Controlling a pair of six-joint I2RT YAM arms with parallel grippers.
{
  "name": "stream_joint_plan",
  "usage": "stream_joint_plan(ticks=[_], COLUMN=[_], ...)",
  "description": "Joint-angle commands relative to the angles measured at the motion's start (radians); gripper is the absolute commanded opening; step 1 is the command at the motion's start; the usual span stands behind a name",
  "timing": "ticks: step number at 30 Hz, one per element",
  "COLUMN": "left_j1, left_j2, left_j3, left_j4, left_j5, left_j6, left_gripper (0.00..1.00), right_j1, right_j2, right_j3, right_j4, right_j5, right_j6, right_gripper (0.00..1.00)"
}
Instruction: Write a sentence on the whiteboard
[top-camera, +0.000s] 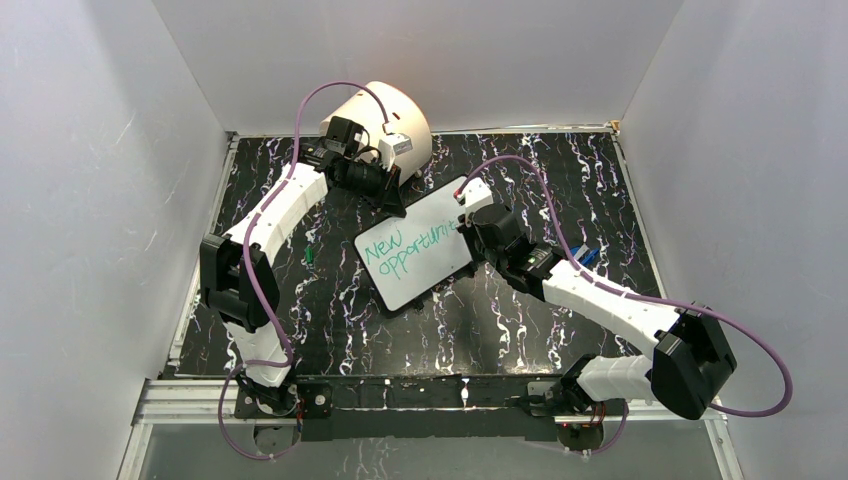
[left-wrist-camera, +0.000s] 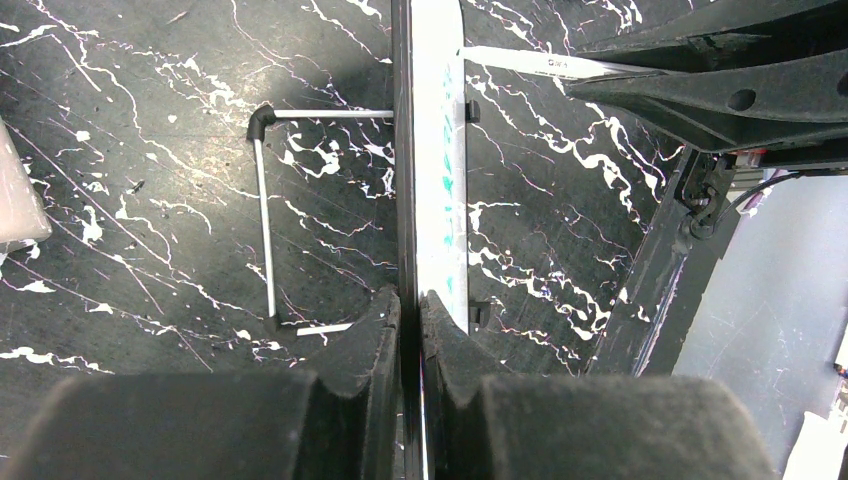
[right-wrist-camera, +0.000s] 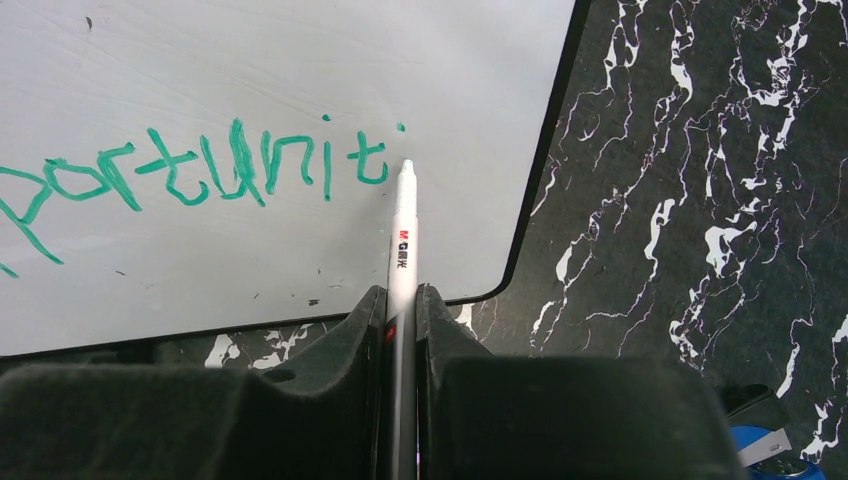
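Right pincer (right-wrist-camera: 400, 300): pressed together on the slim white marker pen (right-wrist-camera: 403, 225). The barrel is pinched between the pads and the tip points forward. The tip sits just right of the last green "t". I cannot tell whether it touches the surface or hangs a hair off it.

Left pincer (left-wrist-camera: 410, 305): pinching the thin black rim of the small white rounded-corner whiteboard (left-wrist-camera: 435, 150). The board is seen edge-on from that wrist, with its bent metal wire stand (left-wrist-camera: 262, 220) behind it.

The whiteboard lies mid-way across the black white-veined marble-pattern tabletop (right-wrist-camera: 700, 150), angled, between my two arms. The green handwritten sentence (top-camera: 405, 255) reads "New" on the upper line and "opportunit" below it, so I judge the word unfinished.

Risks from here:
- Little bare board remains between the tip and the right rim. More than two or three further letters at the present width would run off the edge, so I should shrink them or start a new line.
- Pen pressure could pivot the board about the single rim grip and skew the stroke.
- The marker pen may slide back between the pads if pushed too hard.
- My right fingers pass low over the fresh ink, so it could smear.
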Motion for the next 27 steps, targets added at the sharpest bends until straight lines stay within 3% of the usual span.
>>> stream_joint_plan(ticks=[1, 27], left_j1=[-0.038, -0.039], left_j2=[0.042, 0.042], left_j3=[-0.020, -0.023], left_j4=[-0.114, -0.115], left_j5=[-0.038, -0.035], left_j6=[0.024, 0.029], left_gripper=[0.00, 0.00], right_j1=[-0.003, -0.005], right_j2=[-0.005, 0.028], right_j3=[0.016, 0.041], right_j4=[0.057, 0.093], right_j5=[0.001, 0.007], right_j6=[0.007, 0.002], right_gripper=[0.00, 0.00])
